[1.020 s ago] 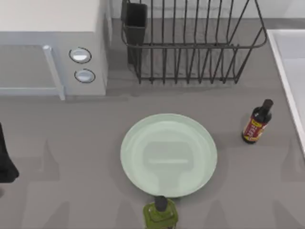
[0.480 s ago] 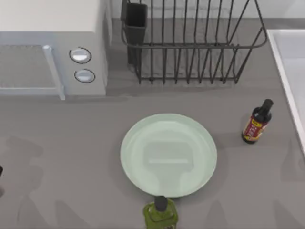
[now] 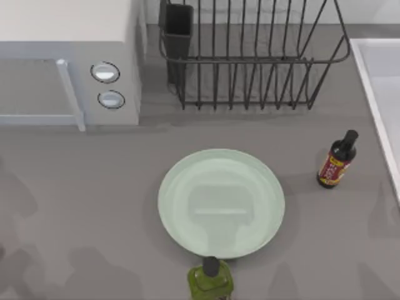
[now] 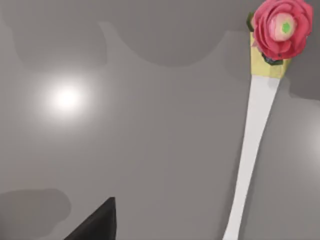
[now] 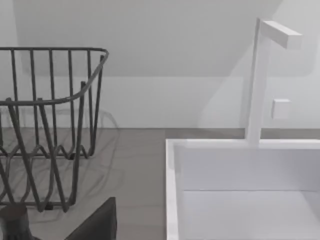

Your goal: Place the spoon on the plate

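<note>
The plate (image 3: 172,203), round and pale mint green, lies empty at the middle of the grey table in the top view. In the left wrist view the spoon (image 4: 252,150) lies flat on the table. Its thin white handle ends in a red flower-like ornament (image 4: 281,27), and its bowl is cut off by the picture's edge. A dark piece of my left gripper (image 4: 95,225) hangs above bare table, apart from the handle. The right wrist view holds a dark piece of my right gripper (image 5: 97,222), near the sink and away from the plate.
A green bottle (image 3: 211,281) stands against the plate's near edge and a dark sauce bottle (image 3: 337,160) to its right. At the back are a microwave (image 3: 69,62) on the left and a wire dish rack (image 3: 250,56). The sink (image 3: 381,94) with its faucet (image 5: 260,80) is at the right.
The dark shape of my left arm at the top view's left edge has slid out of the picture. Its shadows have moved over the table's lower left. Plate and bottles have not moved.
</note>
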